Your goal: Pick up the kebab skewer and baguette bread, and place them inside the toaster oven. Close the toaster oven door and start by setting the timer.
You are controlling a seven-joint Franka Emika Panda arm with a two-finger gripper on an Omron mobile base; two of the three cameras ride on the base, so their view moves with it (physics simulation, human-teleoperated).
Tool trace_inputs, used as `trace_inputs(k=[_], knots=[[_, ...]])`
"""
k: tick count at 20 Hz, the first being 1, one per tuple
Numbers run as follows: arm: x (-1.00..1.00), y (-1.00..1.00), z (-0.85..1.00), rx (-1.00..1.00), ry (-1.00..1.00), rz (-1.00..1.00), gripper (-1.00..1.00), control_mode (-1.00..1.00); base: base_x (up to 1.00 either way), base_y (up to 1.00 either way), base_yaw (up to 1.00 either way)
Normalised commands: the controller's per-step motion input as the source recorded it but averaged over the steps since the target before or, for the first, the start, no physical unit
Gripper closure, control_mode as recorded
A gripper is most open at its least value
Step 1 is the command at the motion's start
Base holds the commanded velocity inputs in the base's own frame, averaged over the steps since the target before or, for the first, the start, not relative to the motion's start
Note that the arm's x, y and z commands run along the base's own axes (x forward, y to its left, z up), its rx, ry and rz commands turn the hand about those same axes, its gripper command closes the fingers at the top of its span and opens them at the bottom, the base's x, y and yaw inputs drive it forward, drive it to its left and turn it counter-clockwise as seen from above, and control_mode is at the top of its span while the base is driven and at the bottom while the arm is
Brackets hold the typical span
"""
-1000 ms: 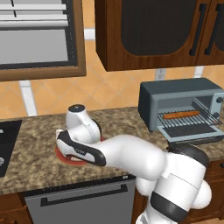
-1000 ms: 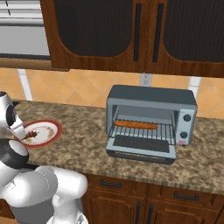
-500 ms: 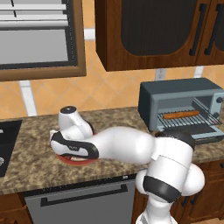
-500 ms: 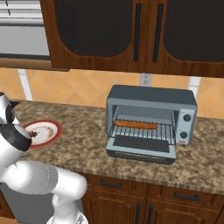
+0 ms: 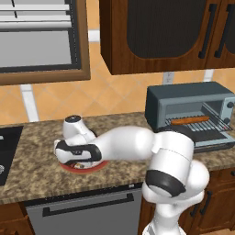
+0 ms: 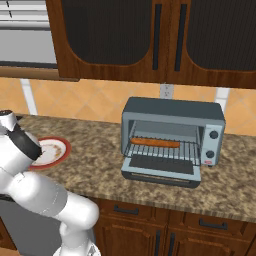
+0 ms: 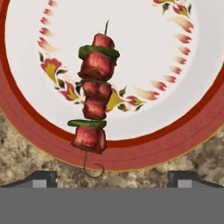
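The kebab skewer, dark red chunks with green slices on a thin stick, lies on a white plate with a red rim. My gripper hangs open just above it, its two fingertips wide apart near the skewer's hooked end. From the left base view my hand hovers low over the plate. The baguette bread lies on the wire rack inside the toaster oven. The toaster oven door is folded down open.
The granite counter runs between the plate and the oven. Two knobs sit on the oven's right side. A black cooktop is at the far left, with dark cabinets overhead.
My hand has swung a little left and come down closer over the plate. The jaws stay open and the skewer and baguette have not moved.
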Motion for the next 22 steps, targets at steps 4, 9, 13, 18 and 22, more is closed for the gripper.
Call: trace_inputs(k=[4,9,13,18,22], knots=[[0.09,0.0,-0.08,0.0,0.0,0.0,-1.0,-1.0,0.0,0.0,0.0],[0.2,0.03,-0.15,0.0,0.02,0.0,-1.0,-1.0,0.0,0.0,0.0],[0.17,0.11,-0.19,0.0,0.02,0.0,-1.0,-1.0,0.0,0.0,0.0],[0.11,0.31,-0.07,0.0,0.01,0.0,-1.0,-1.0,0.0,0.0,0.0],[0.1,0.25,-0.06,0.0,0.0,0.0,-1.0,-1.0,0.0,0.0,0.0]])
